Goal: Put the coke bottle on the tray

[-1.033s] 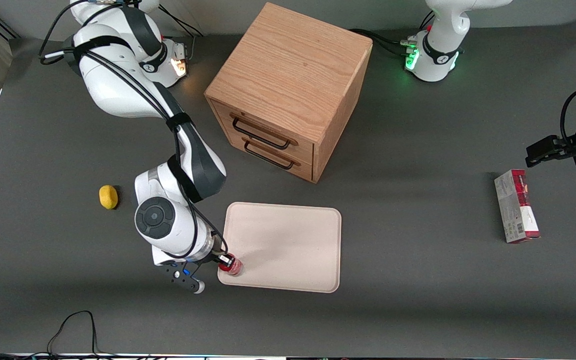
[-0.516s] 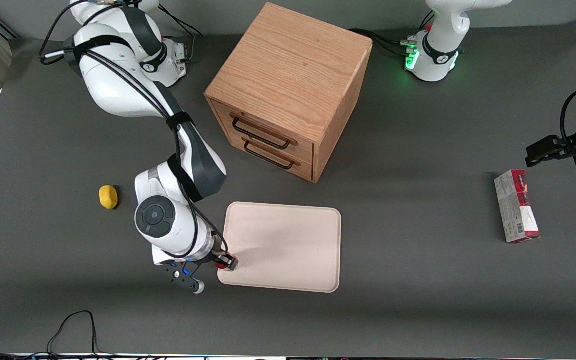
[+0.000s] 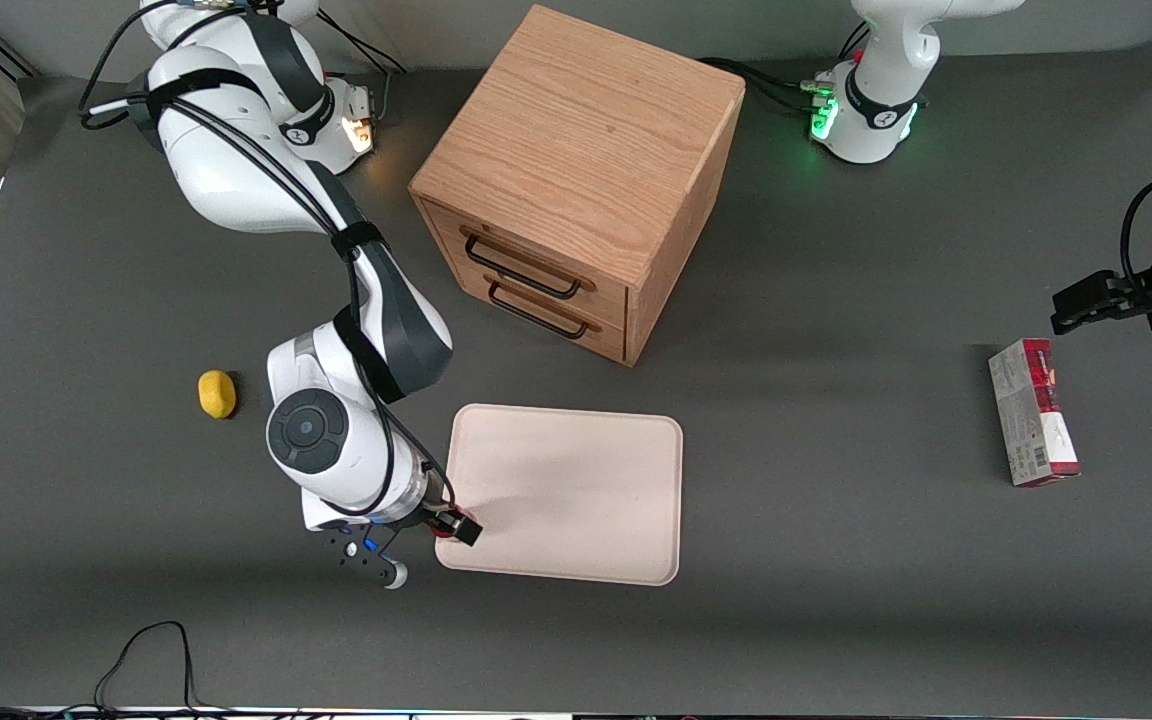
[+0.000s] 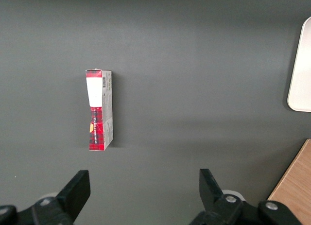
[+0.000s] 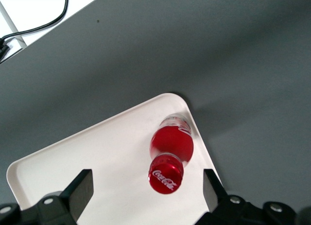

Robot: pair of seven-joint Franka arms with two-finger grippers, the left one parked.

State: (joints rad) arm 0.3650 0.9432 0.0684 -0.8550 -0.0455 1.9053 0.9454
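On the tray (image 5: 97,157), at a corner: coke bottle (image 5: 170,154), upright, red, clear base. Cap lettered "Coca-Cola" in white. Gripper (image 5: 146,198) above it, jaws spread wide, holding nothing.

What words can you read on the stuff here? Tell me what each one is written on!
"Coca-Cola": white script on the red cap of the coke bottle, which stands on the tray under the open gripper.
White lettering on the bottle's body: too little shows to read.
Barcode and print on the red-and-white carton box: too small to read.
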